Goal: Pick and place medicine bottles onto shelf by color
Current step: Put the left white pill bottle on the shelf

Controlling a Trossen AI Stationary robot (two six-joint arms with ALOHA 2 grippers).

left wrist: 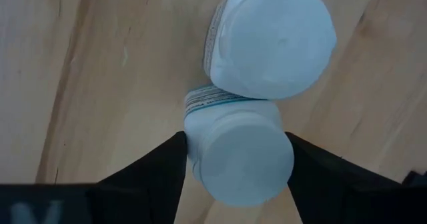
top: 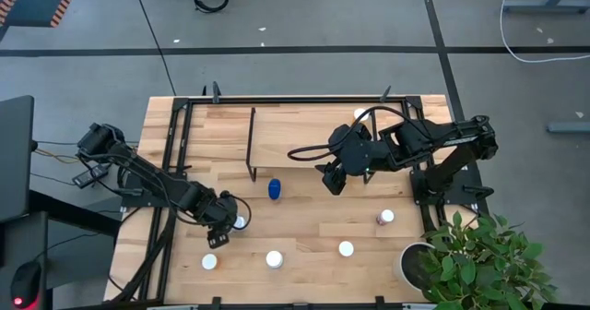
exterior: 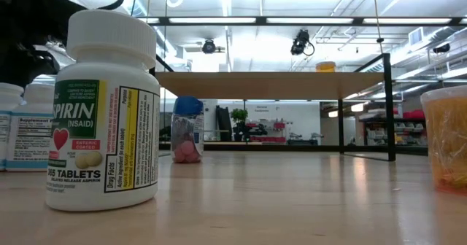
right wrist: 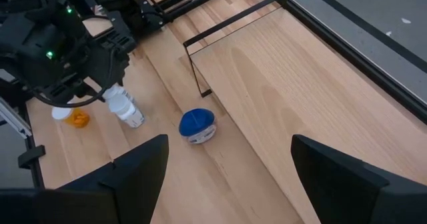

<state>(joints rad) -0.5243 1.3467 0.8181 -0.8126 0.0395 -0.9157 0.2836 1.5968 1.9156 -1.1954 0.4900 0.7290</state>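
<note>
Toward the seven o'clock part of the tabletop (top: 304,227) in the high view, the left hand (top: 228,220) hangs low over two white-capped bottles standing against each other. Its wrist view shows the dark fingers (left wrist: 150,174) spread on either side of the nearer white bottle (left wrist: 239,156), close to its cap though contact cannot be told, with the second white bottle (left wrist: 272,37) touching it just beyond.

Near the middle, the right hand (top: 333,178) hovers with its fingers (right wrist: 137,167) spread wide and nothing between them. It sits above the front edge of the shelf (top: 304,139), which spans the twelve o'clock side of the tabletop. The blue bottle (top: 275,189) stands just in front of the shelf, at about eight o'clock from the right hand.

Other bottles stand apart along the six o'clock side: an orange bottle (top: 210,262), an aspirin bottle (top: 274,258) that fills the low view's foreground, another white-capped bottle (top: 346,249), and a pinkish bottle (top: 384,218) toward four o'clock. One more white cap (top: 360,114) shows on the shelf behind the right arm. A potted plant (top: 479,259) sits at the five o'clock corner.
</note>
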